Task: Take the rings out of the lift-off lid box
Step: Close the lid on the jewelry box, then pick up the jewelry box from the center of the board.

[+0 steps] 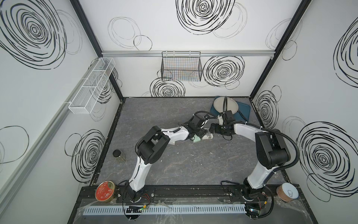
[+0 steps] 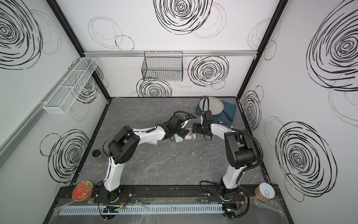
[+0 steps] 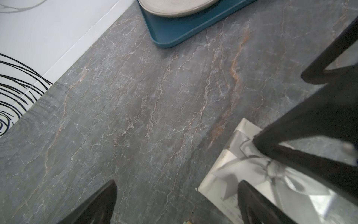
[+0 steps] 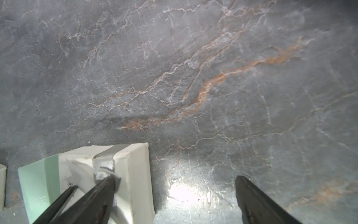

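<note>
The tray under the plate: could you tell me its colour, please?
The tray is teal blue, clearest in left wrist view.

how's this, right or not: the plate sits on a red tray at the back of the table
Not quite: the tray is blue, not red, as the left wrist view shows up close. The rest holds: the plate sits on it, at the back of the table.

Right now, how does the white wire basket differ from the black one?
The white basket is long, narrow and split into compartments, on the left wall; the black basket is shorter, deeper and undivided, on the back wall. Both are wire mesh and wall-hung.
</note>
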Tool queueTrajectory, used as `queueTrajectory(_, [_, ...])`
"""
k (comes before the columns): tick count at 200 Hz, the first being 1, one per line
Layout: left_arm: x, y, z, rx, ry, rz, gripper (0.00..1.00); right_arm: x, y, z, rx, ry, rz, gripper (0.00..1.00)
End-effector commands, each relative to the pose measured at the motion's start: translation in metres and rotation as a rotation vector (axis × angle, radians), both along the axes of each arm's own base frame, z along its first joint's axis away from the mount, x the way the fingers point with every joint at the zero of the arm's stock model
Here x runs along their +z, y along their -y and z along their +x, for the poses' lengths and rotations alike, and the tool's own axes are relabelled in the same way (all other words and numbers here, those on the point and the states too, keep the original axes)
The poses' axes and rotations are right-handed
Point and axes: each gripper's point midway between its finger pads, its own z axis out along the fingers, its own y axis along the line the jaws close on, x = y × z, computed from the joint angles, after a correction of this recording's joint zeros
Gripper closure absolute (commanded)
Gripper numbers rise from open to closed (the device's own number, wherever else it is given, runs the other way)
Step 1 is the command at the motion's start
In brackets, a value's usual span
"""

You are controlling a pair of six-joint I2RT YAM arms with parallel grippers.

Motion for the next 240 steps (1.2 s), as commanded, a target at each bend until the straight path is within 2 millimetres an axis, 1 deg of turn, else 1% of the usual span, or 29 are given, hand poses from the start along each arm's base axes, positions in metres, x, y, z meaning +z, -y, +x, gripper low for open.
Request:
queueTrajectory(1, [-0.017,-0.002,-0.002,-0.008,-0.015,0.074,0.00,-0.016,0.006,-0.007,-0.018,-0.046,-0.047,0.00])
queueTrajectory(13, [-0.019,-0.003,-0.003,-0.007,-0.022,0.083,0.00,-0.015,0.007,-0.007,-0.020,-0.043,-0.050,0.00])
queueTrajectory(28, [-0.017,-0.002,-0.005,-0.010,-0.016,0.092,0.00,-0.011,0.006,-0.007,-0.020,-0.035,-0.051,0.00])
queueTrajectory(43, [-0.010,0.000,-0.006,-0.013,-0.010,0.087,0.00,-0.004,0.006,-0.005,-0.019,-0.024,-0.050,0.00])
queueTrajectory(57, [0.000,-0.001,-0.004,-0.008,0.004,0.073,0.00,0.007,0.005,-0.002,-0.017,-0.005,-0.049,0.00])
queueTrajectory(75, [0.026,-0.003,-0.001,0.001,0.036,0.016,0.00,0.026,0.001,0.002,-0.005,0.031,-0.055,0.00])
queueTrajectory(93, [0.061,-0.010,0.000,0.007,0.069,-0.094,0.00,0.043,-0.005,0.003,0.016,0.064,-0.069,0.00])
queueTrajectory(102, [0.077,-0.017,0.000,0.013,0.084,-0.156,0.00,0.050,-0.010,0.002,0.033,0.080,-0.077,0.00])
queueTrajectory(108, [0.090,-0.022,-0.002,0.011,0.096,-0.203,0.00,0.055,-0.014,0.001,0.045,0.090,-0.080,0.00])
queueTrajectory(114, [0.097,-0.027,-0.006,0.009,0.104,-0.236,0.00,0.059,-0.019,0.000,0.061,0.101,-0.081,0.00])
queueTrajectory(118, [0.106,-0.031,-0.008,0.007,0.114,-0.263,0.00,0.062,-0.023,-0.001,0.075,0.105,-0.081,0.00])
queueTrajectory(137, [0.126,-0.051,-0.027,-0.002,0.148,-0.333,0.00,0.070,-0.047,-0.010,0.155,0.131,-0.088,0.00])
queueTrajectory(146, [0.129,-0.060,-0.039,-0.007,0.163,-0.343,0.00,0.071,-0.058,-0.014,0.189,0.139,-0.091,0.00])
queueTrajectory(159, [0.125,-0.075,-0.059,-0.013,0.171,-0.339,0.00,0.072,-0.075,-0.020,0.239,0.148,-0.098,0.00])
queueTrajectory(163, [0.127,-0.079,-0.065,-0.016,0.181,-0.342,0.00,0.073,-0.080,-0.021,0.247,0.151,-0.101,0.00])
queueTrajectory(181, [0.119,-0.097,-0.093,-0.022,0.201,-0.334,0.00,0.072,-0.101,-0.024,0.295,0.161,-0.103,0.00])
queueTrajectory(192, [0.116,-0.107,-0.108,-0.023,0.210,-0.341,0.00,0.068,-0.110,-0.024,0.309,0.152,-0.113,0.00])
queueTrajectory(207, [0.112,-0.120,-0.123,-0.015,0.218,-0.349,0.00,0.056,-0.109,-0.021,0.283,0.117,-0.149,0.00])
queueTrajectory(224, [0.110,-0.130,-0.137,-0.006,0.224,-0.367,0.00,0.043,-0.096,-0.015,0.211,0.073,-0.193,0.00])
queueTrajectory(240, [0.108,-0.135,-0.148,-0.014,0.227,-0.389,0.00,0.038,-0.088,-0.009,0.164,0.049,-0.203,0.00])
